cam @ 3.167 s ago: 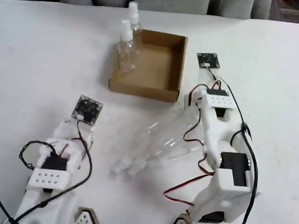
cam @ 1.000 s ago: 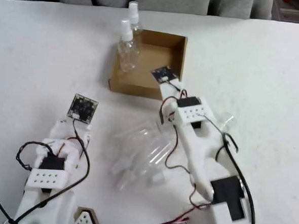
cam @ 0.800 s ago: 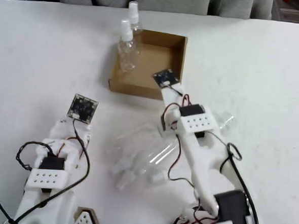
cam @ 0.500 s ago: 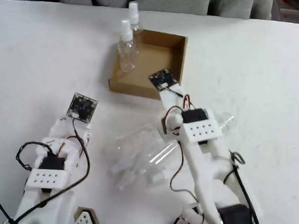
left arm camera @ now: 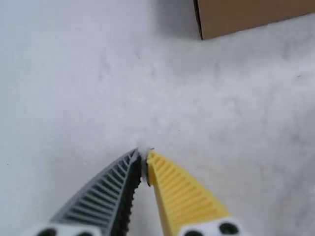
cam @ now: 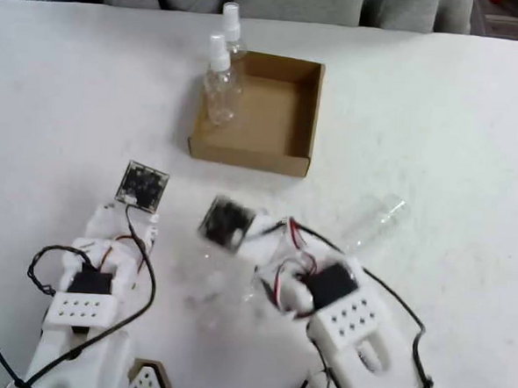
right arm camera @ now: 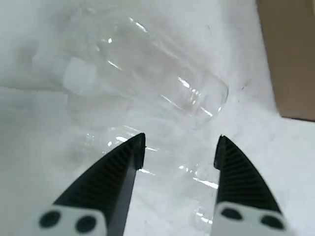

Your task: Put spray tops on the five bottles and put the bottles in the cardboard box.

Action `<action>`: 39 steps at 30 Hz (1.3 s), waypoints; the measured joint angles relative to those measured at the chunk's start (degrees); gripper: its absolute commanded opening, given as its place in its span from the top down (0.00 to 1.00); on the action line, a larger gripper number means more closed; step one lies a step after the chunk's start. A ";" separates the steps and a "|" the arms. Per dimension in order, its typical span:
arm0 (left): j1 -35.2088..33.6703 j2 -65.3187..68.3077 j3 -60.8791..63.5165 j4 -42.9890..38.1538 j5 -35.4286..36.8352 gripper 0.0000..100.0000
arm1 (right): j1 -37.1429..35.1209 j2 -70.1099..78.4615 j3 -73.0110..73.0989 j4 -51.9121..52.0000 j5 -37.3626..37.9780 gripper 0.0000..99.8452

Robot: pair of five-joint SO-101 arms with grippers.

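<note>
Several clear bottles lie on the white table. In the right wrist view one lying bottle (right arm camera: 162,83) has a white spray top (right arm camera: 78,78), and a second bottle (right arm camera: 167,160) lies under my open right gripper (right arm camera: 178,145), between the fingers without touching them. The right arm (cam: 332,300) hangs over that heap (cam: 223,284). Another bottle (cam: 373,220) lies alone to the right. A bottle with a spray top (cam: 220,82) stands at the cardboard box's (cam: 291,165) left wall, and a second one (cam: 232,25) stands behind it. My left gripper (left arm camera: 143,155) is shut, tips on bare table.
The left arm (cam: 91,280) rests at the near left of the table. The box's corner (left arm camera: 256,14) lies ahead of the left gripper, and its side (right arm camera: 290,59) lies past the heap in the right wrist view. Chairs stand beyond the far edge.
The right arm has swung from the box's near side back toward the near left, over the lying bottles. One bottle now lies uncovered at the right. The left arm has kept still.
</note>
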 measured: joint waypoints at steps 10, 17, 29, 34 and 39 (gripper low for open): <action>0.00 0.00 0.00 0.00 0.00 0.98 | -4.22 -5.10 2.90 -1.76 15.03 0.80; 0.00 0.00 0.00 0.00 0.00 0.98 | -7.03 -0.88 2.90 -4.75 16.00 0.80; 0.00 0.00 0.00 0.00 0.00 0.98 | -8.00 19.78 -5.27 -10.99 16.09 0.72; 0.00 0.00 0.00 0.00 0.00 0.98 | -7.91 26.90 -5.63 -15.21 19.08 0.74; 0.00 0.00 0.00 0.00 0.00 0.98 | -7.82 34.29 -7.03 -21.45 19.96 0.74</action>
